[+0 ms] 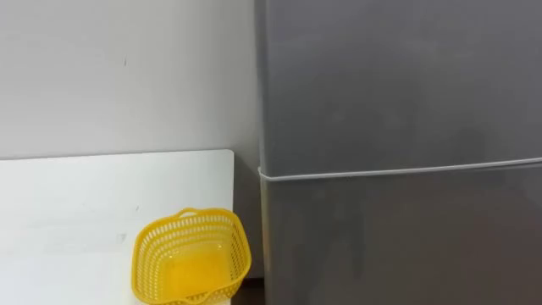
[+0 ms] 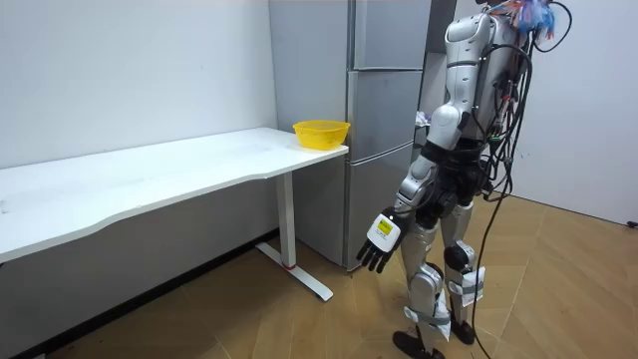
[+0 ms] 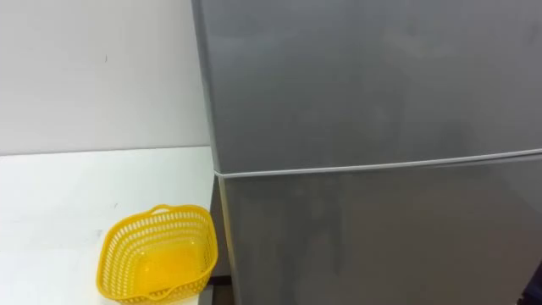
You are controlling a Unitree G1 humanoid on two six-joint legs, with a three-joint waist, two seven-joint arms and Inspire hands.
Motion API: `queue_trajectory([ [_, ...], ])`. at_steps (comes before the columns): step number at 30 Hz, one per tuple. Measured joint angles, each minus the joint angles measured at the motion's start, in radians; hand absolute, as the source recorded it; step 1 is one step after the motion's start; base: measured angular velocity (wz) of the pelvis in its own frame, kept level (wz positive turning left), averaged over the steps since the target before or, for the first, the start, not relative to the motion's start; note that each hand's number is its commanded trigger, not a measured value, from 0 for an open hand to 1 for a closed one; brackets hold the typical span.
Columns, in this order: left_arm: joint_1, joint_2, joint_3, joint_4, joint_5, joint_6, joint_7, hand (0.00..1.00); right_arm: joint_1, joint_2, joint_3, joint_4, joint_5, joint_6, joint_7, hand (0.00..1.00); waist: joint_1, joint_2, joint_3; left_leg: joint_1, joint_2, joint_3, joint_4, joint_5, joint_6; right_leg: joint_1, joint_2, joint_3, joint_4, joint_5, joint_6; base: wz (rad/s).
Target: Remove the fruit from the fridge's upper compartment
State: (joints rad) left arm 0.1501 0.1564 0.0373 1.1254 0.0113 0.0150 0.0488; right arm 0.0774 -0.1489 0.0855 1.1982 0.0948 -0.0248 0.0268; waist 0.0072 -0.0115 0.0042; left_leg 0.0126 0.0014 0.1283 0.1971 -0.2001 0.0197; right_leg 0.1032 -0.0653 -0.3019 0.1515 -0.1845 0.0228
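A grey fridge stands right in front of me with both doors shut. Its upper door (image 1: 398,85) meets the lower door (image 1: 398,237) at a thin pale seam. In the room view I stand on the wooden floor facing the fridge (image 2: 384,110), about an arm's length from it. My left hand (image 2: 380,239) hangs at my side at thigh height, open, its fingers relaxed and holding nothing.
A long white table (image 1: 85,195) stands against the wall to the left of the fridge. A yellow plastic basket (image 1: 191,256) with nothing in it sits on the table corner nearest the fridge. A white wall lies behind.
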Motion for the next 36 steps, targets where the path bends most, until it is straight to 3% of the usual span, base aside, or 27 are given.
queue_trajectory([
  [5,0.009,-0.002,0.001,-0.001,-0.009,0.000,0.003,0.00,-0.003,0.000,-0.009,0.003,-0.015,0.000,0.012,0.00,0.000,-0.001,-0.0031,0.000,-0.001,0.000,0.001,0.000,0.000,0.001,0.000,-0.002,0.000,0.000,0.000,0.00],
  [10,0.017,-0.010,0.020,-0.002,-0.007,-0.001,0.016,0.00,-0.004,0.001,-0.010,0.004,-0.024,-0.004,0.010,0.00,-0.001,-0.004,0.0022,0.017,-0.001,-0.001,-0.001,0.000,0.000,0.016,0.000,-0.004,-0.001,0.000,0.000,0.00],
  [18,0.022,-0.013,0.029,-0.002,-0.007,-0.002,0.059,0.00,-0.001,0.001,-0.013,0.010,-0.010,-0.007,0.009,0.00,0.000,-0.001,0.0013,0.017,0.000,-0.003,0.000,0.000,0.000,0.019,0.000,-0.006,-0.002,0.000,0.000,0.01],
  [26,0.035,-0.029,0.082,-0.001,-0.013,-0.015,0.104,0.00,0.010,0.007,-0.041,0.012,-0.007,-0.008,0.010,0.00,-0.001,-0.008,-0.0008,0.025,-0.004,-0.002,0.000,0.000,0.000,0.032,-0.001,-0.001,-0.016,0.000,0.000,0.00],
  [31,0.044,-0.034,0.083,-0.001,-0.118,-0.015,0.166,0.00,0.015,0.007,-0.041,0.011,0.001,-0.007,0.009,0.00,-0.002,-0.013,-0.0030,0.027,-0.013,-0.017,0.001,-0.001,0.002,0.039,-0.007,-0.008,-0.018,-0.005,0.008,0.08],
  [36,0.037,-0.033,0.127,-0.003,-0.200,-0.015,0.236,0.00,0.015,0.007,-0.041,0.013,0.000,-0.005,0.003,0.00,0.002,-0.010,-0.0077,0.034,-0.014,-0.023,0.000,-0.001,0.003,0.042,-0.007,-0.002,-0.016,-0.006,0.010,0.03],
])
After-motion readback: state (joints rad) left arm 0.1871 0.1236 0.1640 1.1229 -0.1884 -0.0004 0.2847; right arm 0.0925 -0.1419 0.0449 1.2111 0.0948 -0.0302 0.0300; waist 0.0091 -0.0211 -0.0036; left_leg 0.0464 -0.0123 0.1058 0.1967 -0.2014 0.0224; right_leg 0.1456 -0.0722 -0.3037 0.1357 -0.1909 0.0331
